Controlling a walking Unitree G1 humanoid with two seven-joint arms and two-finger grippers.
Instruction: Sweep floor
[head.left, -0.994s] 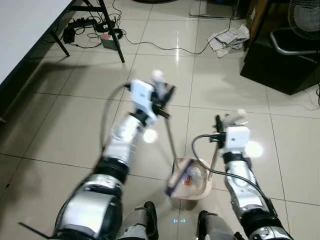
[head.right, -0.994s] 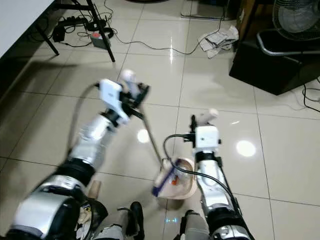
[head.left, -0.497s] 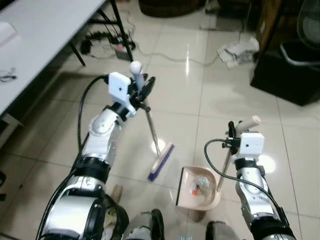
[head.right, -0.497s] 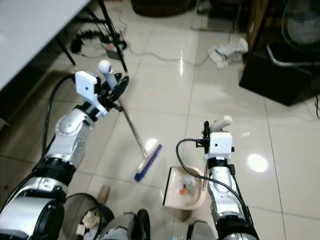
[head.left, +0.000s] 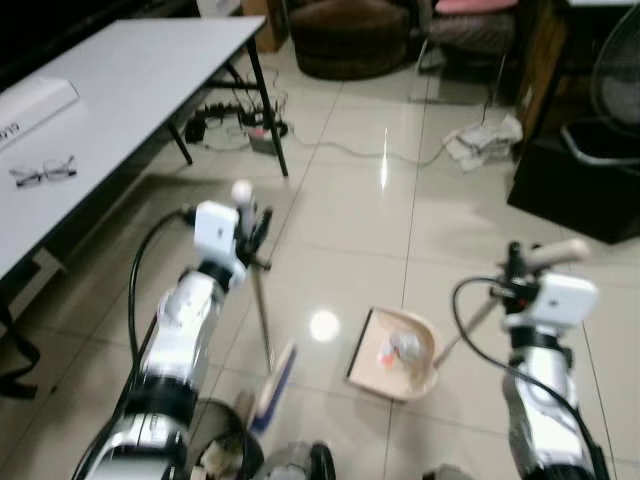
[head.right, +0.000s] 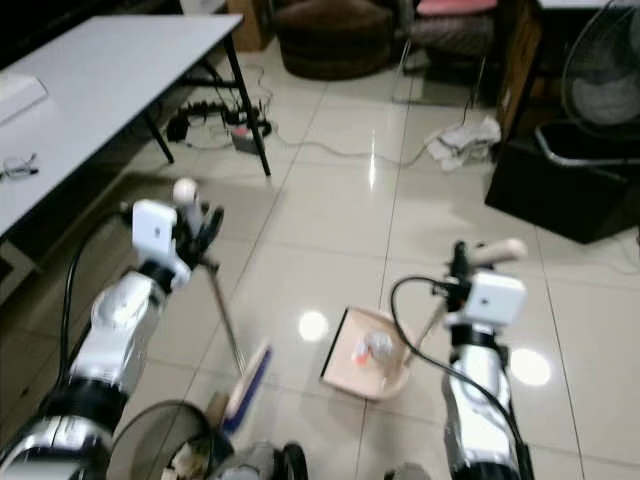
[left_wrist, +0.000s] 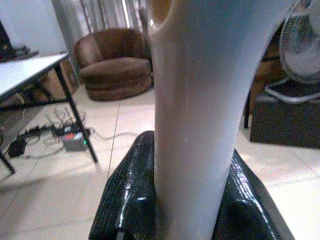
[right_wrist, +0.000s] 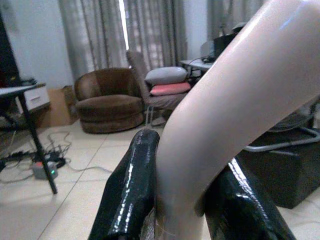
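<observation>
My left gripper (head.left: 252, 228) is shut on the white handle of a broom (head.left: 262, 322), whose thin shaft runs down to a blue-bristled head (head.left: 272, 385) near my feet. In the left wrist view the black fingers (left_wrist: 132, 200) clamp that white handle (left_wrist: 192, 115). My right gripper (head.left: 520, 268) is shut on the beige handle of a dustpan (head.left: 395, 353), held low over the tiles with crumpled litter (head.left: 398, 347) in it. The right wrist view has the fingers (right_wrist: 135, 190) pressed around the beige handle (right_wrist: 225, 120).
A grey table (head.left: 110, 90) stands at the left with glasses (head.left: 42, 172) on it, and cables and a power strip (head.left: 240, 125) lie under it. A dark bin (head.right: 165, 445) sits by my left foot. A black box (head.left: 575, 175), a fan (head.right: 600, 55) and crumpled paper (head.left: 482, 140) stand at the right; armchair (head.left: 350, 35) beyond.
The camera has tilted up and shifted, showing more of the room. The broom head has swung back toward my feet, away from the dustpan. Both grips are unchanged.
</observation>
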